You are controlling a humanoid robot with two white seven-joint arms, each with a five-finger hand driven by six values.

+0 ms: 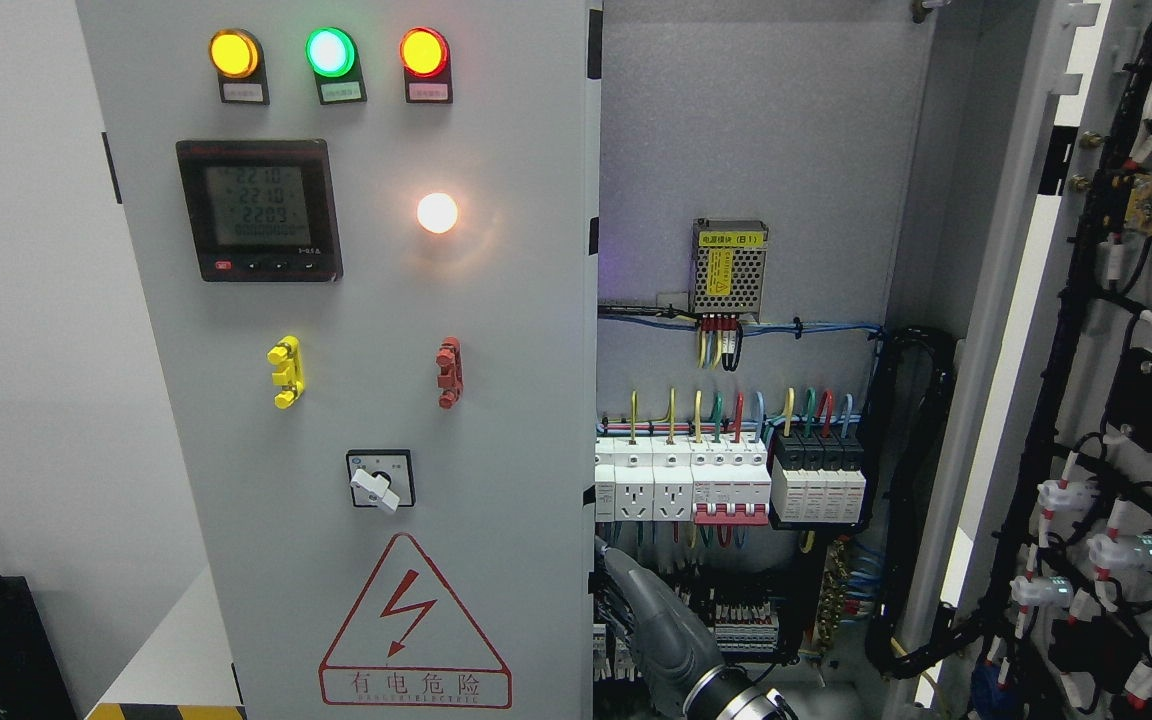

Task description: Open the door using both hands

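While right door (1086, 400) already swung wide at picture's right, wiring exposed, left door (356, 400) shut, filling centre-left. One hand (636, 610) at free edge of left door, low, beside breakers (726, 480); arm entering bottom right of middle, so judged right hand. Finger state not discernible. Step judged: reaching for left door edge. Next: firm hold, outward pull.

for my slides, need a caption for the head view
Electrical cabinet with right door swung open, left door closed; one hand at the left door's inner edge.

Open cabinet bay (756, 150) clear above, seemingly; breakers (726, 485) crowd below.
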